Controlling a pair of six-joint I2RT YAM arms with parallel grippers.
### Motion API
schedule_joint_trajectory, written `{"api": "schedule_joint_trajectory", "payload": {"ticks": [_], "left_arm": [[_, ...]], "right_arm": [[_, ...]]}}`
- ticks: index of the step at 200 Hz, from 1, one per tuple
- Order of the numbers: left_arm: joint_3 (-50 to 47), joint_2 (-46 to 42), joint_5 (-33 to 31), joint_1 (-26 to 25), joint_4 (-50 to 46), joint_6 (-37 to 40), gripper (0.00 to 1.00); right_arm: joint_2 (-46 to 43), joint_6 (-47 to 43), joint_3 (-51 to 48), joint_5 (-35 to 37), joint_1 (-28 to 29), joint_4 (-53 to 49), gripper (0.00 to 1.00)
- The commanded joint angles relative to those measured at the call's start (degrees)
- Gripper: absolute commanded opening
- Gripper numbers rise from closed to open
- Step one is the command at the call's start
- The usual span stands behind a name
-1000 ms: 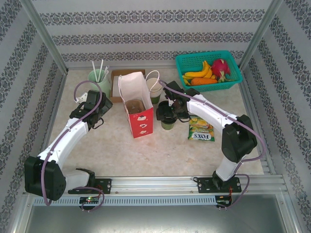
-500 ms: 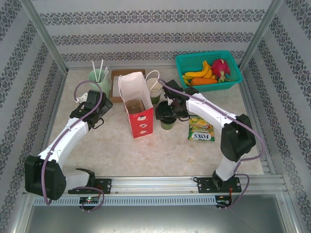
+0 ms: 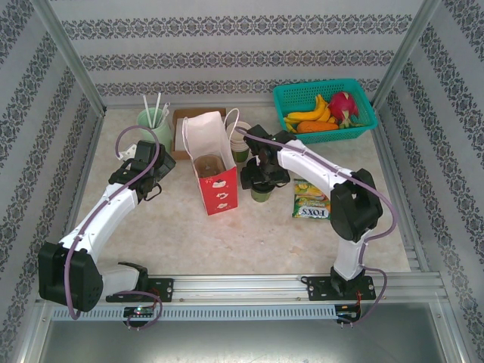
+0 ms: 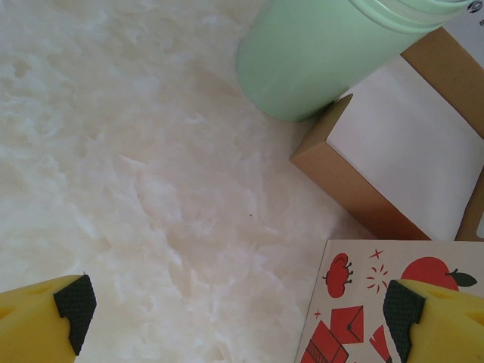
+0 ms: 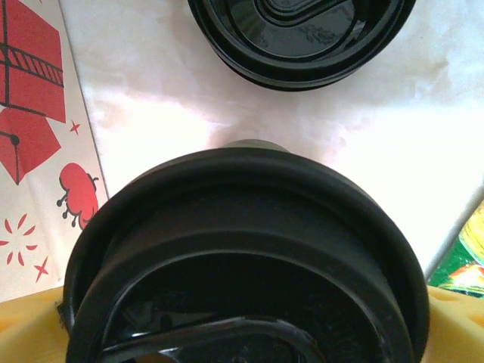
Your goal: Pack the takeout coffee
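Lining up the grasp, the right gripper (image 5: 242, 329) is straddling the takeout coffee (image 5: 242, 227), jaws released, as it is standing just beside the paper bag (image 3: 215, 180). The left gripper (image 4: 236, 306) is hovering released too. Closing squarely on the cup and lifting it bagward is probably coming next.

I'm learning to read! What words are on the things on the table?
"FOXS": dark letters on the green and yellow packet.
Smaller print on that packet: too small to read.
Red and white paper bag: drawings of a tomato, stars and boxes, no words that I can see.
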Motion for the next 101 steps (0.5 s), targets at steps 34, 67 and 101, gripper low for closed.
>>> {"api": "schedule_joint_trajectory", "payload": {"ticks": [34,67,101], "left_arm": [[1.28,0.22,-0.08,-0.01,0.74,0.82,0.99],[1.13,0.05,-0.37,-0.01,0.58,0.76,0.99],[1.06,0.08,-0.34,-0.03,0.73,0.91,0.99]], "right_arm": [[3.51,-0.66,5.47,0.31,0.55,-7.94,0.98],[4.59,-1.44,7.44,-0.28,0.2,-9.76,0.97],[5.5,-1.7,8.61,0.18,0.1,-11.08,0.94]]}}
